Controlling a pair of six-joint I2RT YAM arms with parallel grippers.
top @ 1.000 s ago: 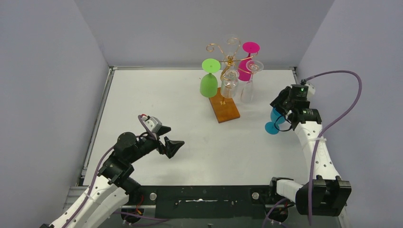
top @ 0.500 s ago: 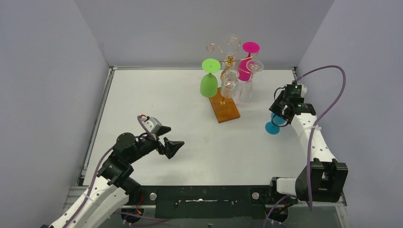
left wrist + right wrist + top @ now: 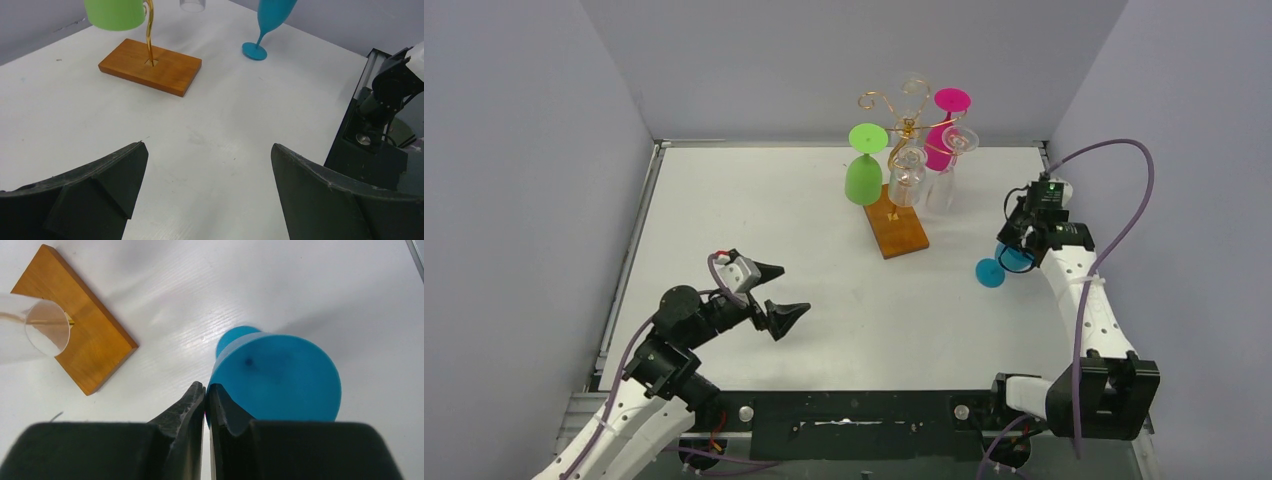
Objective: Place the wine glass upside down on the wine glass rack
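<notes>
Blue plastic wine glass (image 3: 991, 271) at right of frame, tilted, foot on white worktop (image 3: 754, 220), well apart from gold wire rack with wooden base (image 3: 898, 232) at upper centre. Right gripper (image 3: 206, 386) jaws clenched on glass rim. Left gripper (image 3: 790, 290) lower left, jaws released.

A robotics lab test cell is shown. A white tabletop (image 3: 754, 230) is closed in by plain grey panel walls (image 3: 524, 150) left of, right of and beyond the grippers. Behind the left gripper (image 3: 792, 288) and the right gripper (image 3: 206, 387), two white arms are bolted to a black mounting rail (image 3: 854, 412), and a purple cable (image 3: 1119, 142) is looped loose. Staged props are set out: a wine glass rack (image 3: 896, 226) and a blue wine glass (image 3: 280, 375).
</notes>
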